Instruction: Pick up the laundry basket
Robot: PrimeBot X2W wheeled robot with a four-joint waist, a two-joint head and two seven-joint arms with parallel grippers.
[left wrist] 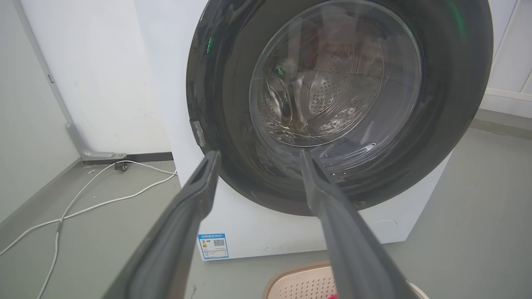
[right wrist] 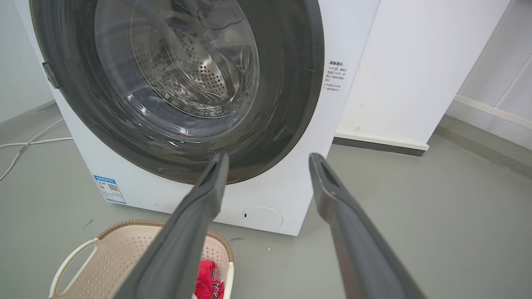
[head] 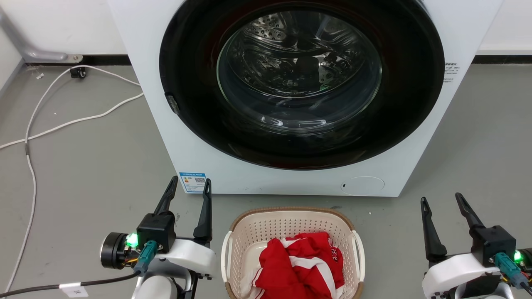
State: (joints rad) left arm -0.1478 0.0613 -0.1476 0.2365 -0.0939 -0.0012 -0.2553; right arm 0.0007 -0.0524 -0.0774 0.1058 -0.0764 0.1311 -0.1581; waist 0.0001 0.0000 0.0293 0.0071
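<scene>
Approach step: your cream perforated plastic laundry basket (head: pixel 266 230) sits on the grey floor (head: pixel 104 166) before the white washing machine (head: pixel 291 182), between left end effector (head: pixel 190 180) and right end effector (head: pixel 441 197), both released; next, likely lower them to its 2 white handles (head: pixel 224 253).

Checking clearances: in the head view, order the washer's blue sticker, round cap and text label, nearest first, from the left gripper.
1. Blue sticker, just beyond the left gripper.
2. Round cap, lower right.
3. Text label, upper right.
</scene>
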